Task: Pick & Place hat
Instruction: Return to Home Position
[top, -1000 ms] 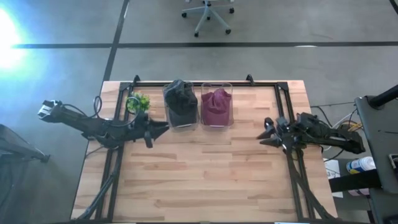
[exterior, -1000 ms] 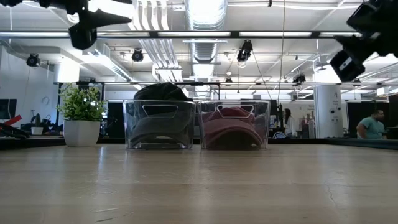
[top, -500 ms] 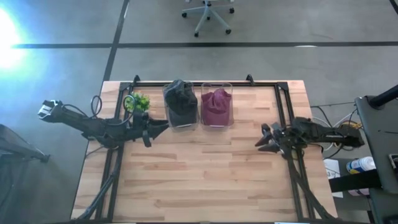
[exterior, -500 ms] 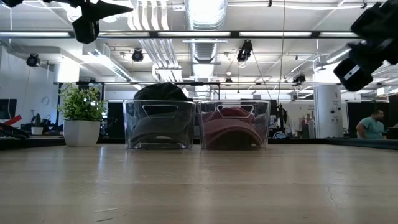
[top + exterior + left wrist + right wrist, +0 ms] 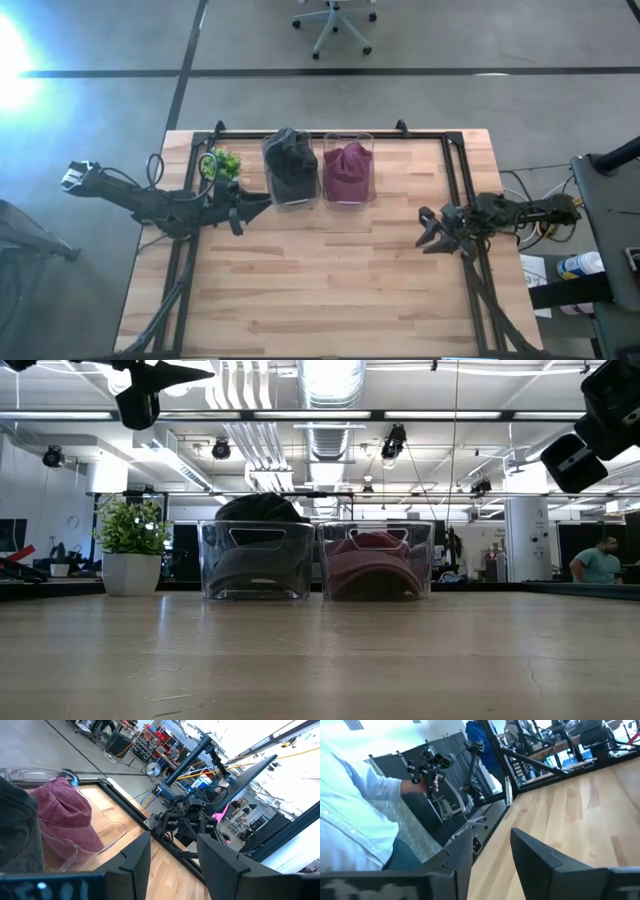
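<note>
Big open workshop, ducts and strip lights overhead, and in the middle a butcher-block desk (image 5: 330,290) with both arms hanging over it. Two clear bins sit side by side along the far edge, and I can't tell if they actually touch. The left bin (image 5: 292,204) has the black cap (image 5: 288,155) stuffed in it. The right bin (image 5: 350,200) has the red cap (image 5: 347,165). A little potted plant (image 5: 222,164) stands just beside the left bin, toward the far left corner.

The left gripper (image 5: 264,205) hovers just on the near side of the left bin, fingers parted with a clear gap and nothing in them. The right gripper (image 5: 426,230) is over by the right edge, well apart from the bins, also spread and empty-handed.

From table height you get stuff the overhead misses. The black cap's crown pokes up over its rim while the red one sits lower, both grippers are way up off the wood, and a person in a teal shirt (image 5: 597,560) stands far back in the room. The left wrist camera looks past the red cap in its bin, with the right gripper off across the desk behind it. Only the right wrist camera catches a light blue sleeve (image 5: 355,825) close up, off the desk.

Compared with a second ago, the bins, caps and plant haven't budged. The left gripper is basically where it was, and the right one has drifted a bit toward the near edge.
</note>
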Controlling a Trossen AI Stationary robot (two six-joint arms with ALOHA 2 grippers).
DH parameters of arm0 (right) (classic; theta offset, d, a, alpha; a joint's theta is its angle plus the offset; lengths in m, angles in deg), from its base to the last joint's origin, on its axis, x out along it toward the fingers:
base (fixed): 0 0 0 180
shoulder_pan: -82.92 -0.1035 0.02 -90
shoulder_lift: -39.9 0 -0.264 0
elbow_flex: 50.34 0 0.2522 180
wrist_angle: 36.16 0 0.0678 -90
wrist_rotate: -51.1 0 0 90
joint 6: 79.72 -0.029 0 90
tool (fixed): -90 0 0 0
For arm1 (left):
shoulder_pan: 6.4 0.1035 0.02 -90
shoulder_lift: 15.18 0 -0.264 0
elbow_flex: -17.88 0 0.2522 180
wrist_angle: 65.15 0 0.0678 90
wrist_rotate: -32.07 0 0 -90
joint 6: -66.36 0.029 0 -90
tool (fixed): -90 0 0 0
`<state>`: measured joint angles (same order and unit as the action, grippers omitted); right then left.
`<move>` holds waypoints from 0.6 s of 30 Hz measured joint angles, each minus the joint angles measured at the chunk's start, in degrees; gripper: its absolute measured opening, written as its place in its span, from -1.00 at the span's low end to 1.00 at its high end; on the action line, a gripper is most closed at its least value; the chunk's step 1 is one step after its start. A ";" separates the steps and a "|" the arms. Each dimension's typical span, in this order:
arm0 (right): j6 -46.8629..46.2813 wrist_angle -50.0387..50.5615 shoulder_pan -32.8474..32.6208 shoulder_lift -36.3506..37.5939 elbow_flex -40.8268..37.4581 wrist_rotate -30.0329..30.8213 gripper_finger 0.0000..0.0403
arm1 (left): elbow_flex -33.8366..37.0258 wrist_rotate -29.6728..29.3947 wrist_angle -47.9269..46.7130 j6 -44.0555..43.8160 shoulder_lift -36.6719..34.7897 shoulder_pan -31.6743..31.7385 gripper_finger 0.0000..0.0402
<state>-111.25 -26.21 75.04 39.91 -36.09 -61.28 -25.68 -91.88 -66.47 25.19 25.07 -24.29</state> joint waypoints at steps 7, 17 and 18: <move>0.00 0.04 0.00 -0.02 0.00 0.00 -0.35 | 0.06 0.02 -0.14 0.00 -0.96 0.00 -0.24; 0.00 0.07 0.00 -0.17 0.02 0.00 -0.38 | 0.06 0.13 0.01 0.00 -6.29 0.02 -0.24; 0.00 0.07 0.00 -0.15 0.02 -0.02 -0.37 | 0.06 0.13 -0.01 0.00 -6.72 0.02 -0.24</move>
<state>-111.25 -26.14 75.04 39.75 -36.07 -61.29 -25.62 -91.75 -66.48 25.19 18.35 -24.27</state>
